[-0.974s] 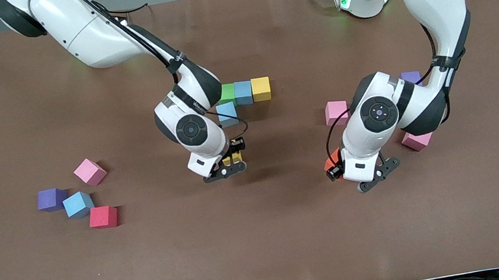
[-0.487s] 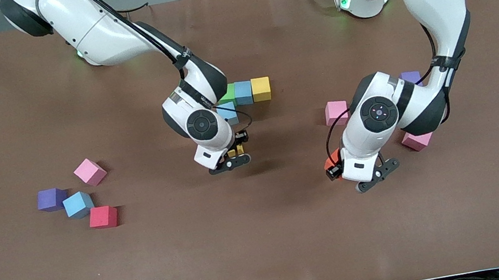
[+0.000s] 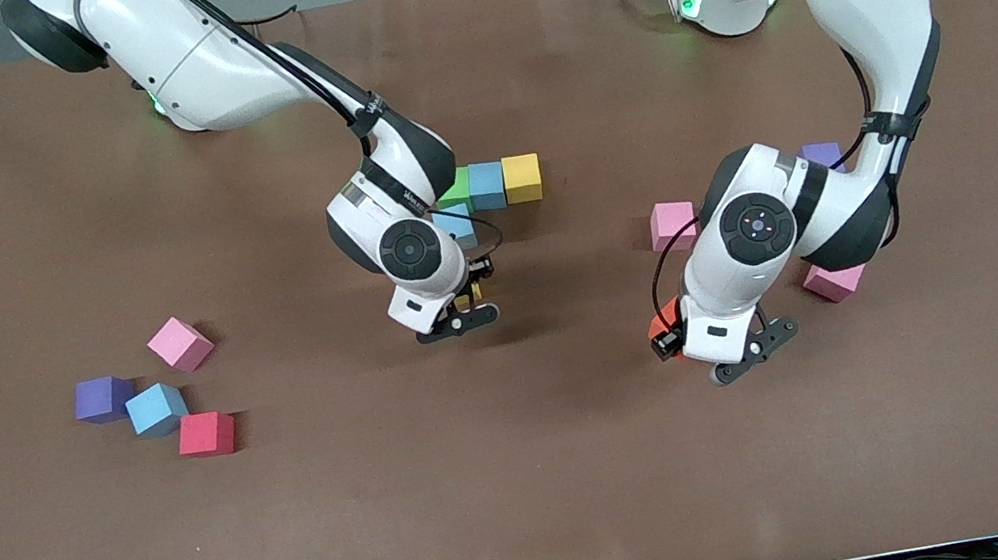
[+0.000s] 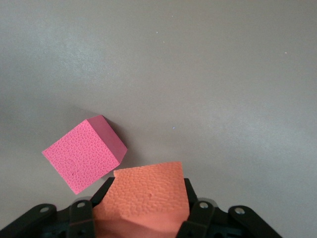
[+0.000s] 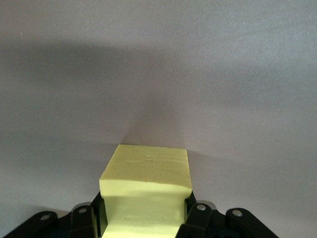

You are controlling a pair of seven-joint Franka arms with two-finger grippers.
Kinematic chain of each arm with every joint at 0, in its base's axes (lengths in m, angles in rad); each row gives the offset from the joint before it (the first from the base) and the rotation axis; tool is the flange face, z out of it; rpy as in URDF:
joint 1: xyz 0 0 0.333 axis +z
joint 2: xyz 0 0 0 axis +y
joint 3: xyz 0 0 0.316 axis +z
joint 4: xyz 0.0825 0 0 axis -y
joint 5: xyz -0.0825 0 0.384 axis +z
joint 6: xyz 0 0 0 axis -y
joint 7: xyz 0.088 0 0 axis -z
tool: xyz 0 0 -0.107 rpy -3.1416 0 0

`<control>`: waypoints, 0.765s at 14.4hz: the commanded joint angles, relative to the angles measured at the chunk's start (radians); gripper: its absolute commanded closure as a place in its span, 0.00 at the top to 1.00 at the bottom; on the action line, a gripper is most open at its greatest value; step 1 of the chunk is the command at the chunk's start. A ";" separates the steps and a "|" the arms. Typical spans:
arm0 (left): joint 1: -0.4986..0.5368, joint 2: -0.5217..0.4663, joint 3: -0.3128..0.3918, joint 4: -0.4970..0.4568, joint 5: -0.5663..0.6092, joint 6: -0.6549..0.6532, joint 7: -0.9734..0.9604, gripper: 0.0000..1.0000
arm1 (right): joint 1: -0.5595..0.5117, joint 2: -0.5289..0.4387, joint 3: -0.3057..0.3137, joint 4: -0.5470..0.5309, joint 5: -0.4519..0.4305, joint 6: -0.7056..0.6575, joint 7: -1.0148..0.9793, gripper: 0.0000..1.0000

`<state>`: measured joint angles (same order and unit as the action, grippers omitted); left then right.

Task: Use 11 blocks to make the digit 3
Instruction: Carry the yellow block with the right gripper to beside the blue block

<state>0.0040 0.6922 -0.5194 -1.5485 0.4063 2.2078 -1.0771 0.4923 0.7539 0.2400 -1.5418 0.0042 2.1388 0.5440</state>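
Observation:
My right gripper (image 3: 468, 297) (image 5: 144, 210) is shut on a yellow block (image 3: 464, 301) (image 5: 147, 188), low over the table next to a lone light blue block (image 3: 454, 226). That block adjoins a row of green (image 3: 455, 188), light blue (image 3: 486, 185) and yellow (image 3: 521, 177) blocks. My left gripper (image 3: 667, 331) (image 4: 146, 203) is shut on an orange block (image 3: 661, 326) (image 4: 148, 196), over bare table by a pink block (image 3: 672, 224). The left wrist view also shows a pink block (image 4: 83, 153) lying tilted close to the orange one.
Toward the right arm's end lie a pink block (image 3: 179, 344), a purple cube (image 3: 103, 398), a light blue block (image 3: 156, 409) and a red block (image 3: 205, 433). Another pink block (image 3: 832, 281) and a purple cube (image 3: 822, 155) peek out from under the left arm.
My right gripper has carried the yellow block toward the lone light blue block and the row. The left arm has stayed still.

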 commanded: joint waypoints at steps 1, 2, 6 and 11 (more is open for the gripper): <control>-0.004 -0.002 -0.004 0.002 0.000 -0.016 0.026 0.22 | 0.015 -0.034 -0.004 -0.052 0.019 0.001 0.030 0.37; -0.006 -0.002 -0.004 0.004 0.000 -0.016 0.035 0.22 | 0.017 -0.039 -0.004 -0.058 0.019 0.001 0.040 0.37; -0.007 0.000 -0.004 0.004 0.000 -0.016 0.060 0.22 | 0.019 -0.041 -0.004 -0.067 0.019 0.003 0.042 0.37; -0.009 0.004 -0.004 0.004 0.000 -0.016 0.094 0.22 | 0.017 -0.045 0.001 -0.072 0.019 0.001 0.045 0.37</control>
<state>-0.0030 0.6935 -0.5201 -1.5508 0.4063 2.2050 -1.0113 0.5057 0.7393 0.2409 -1.5664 0.0051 2.1365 0.5768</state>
